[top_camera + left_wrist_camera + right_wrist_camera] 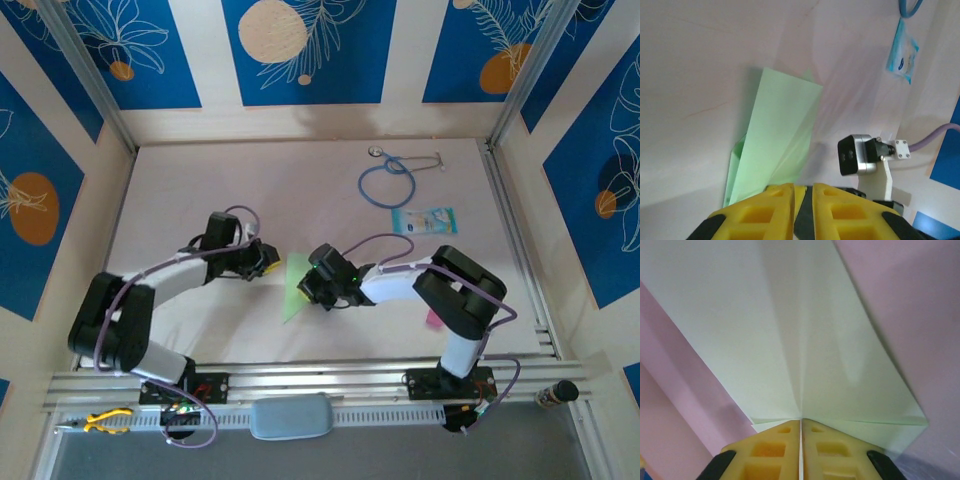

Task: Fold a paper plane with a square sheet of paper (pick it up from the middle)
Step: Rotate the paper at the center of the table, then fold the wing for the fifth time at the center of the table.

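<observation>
1. the green paper (295,290) lies creased on the table (200,190), between the two tools and touching the tips of the right one only.
2. left tool (804,187): narrow, only a slim slit between its fingers, raised just left of the paper. it pinches nothing.
3. right tool (801,421): closed, its tips at the paper's edge where the centre crease ends.
4. the right wrist stands just ahead and right of the left tool, the nearest obstacle.
5. a stethoscope (390,180) and a teal-and-white packet (424,220) lie well beyond the right tool. a pink strip (433,318) sits behind it.
6. bare table opens left of the left tool.
</observation>
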Robot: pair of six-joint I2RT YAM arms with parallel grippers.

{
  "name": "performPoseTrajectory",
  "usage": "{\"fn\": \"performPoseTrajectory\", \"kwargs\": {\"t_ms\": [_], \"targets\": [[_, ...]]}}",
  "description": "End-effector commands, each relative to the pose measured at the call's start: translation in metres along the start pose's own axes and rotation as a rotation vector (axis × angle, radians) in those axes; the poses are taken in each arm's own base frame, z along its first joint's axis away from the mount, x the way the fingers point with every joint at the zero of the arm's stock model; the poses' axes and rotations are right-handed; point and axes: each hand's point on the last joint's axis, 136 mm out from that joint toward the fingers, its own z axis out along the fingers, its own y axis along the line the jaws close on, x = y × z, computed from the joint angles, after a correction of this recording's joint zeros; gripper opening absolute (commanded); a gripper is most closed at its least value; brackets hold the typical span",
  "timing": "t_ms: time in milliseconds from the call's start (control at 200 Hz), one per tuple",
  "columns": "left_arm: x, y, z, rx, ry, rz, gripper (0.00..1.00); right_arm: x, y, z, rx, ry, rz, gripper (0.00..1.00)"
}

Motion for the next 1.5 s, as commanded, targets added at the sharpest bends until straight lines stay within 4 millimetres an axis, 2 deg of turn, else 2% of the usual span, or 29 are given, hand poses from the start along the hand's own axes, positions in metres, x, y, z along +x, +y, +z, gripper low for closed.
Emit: {"fn": "performPoseTrajectory", "kwargs": {"t_ms": [0, 165, 305, 525, 590, 950, 1236, 1496], "targets": [[-0.002, -0.018, 0.012, 0.034, 0.036, 0.062, 0.16, -0.014, 0.01, -0.019, 0.0, -0.033, -0.081, 0.12], [-0.001, -0.01, 0.032, 0.016, 0.081, 0.049, 0.14, -0.02, 0.01, -0.038, 0.041, 0.007, -0.269, 0.15], [0.001, -0.004, 0.046, -0.005, 0.116, 0.038, 0.12, -0.023, -0.005, -0.044, 0.101, 0.033, -0.329, 0.17], [0.005, 0.026, 0.054, -0.1, 0.128, 0.01, 0.1, -0.023, -0.014, -0.042, 0.071, 0.085, -0.317, 0.25], [0.007, 0.035, 0.056, -0.12, 0.134, -0.002, 0.09, -0.024, -0.014, -0.043, 0.072, 0.088, -0.321, 0.32], [0.022, 0.07, 0.057, -0.186, 0.16, -0.038, 0.06, -0.025, -0.018, -0.033, 0.071, 0.169, -0.282, 0.35], [0.022, 0.069, 0.056, -0.182, 0.167, -0.021, 0.05, -0.028, -0.016, -0.026, 0.051, 0.179, -0.288, 0.35], [0.019, 0.067, 0.054, -0.196, 0.166, 0.001, 0.04, -0.048, -0.006, -0.028, 0.046, 0.14, -0.328, 0.35]]}}
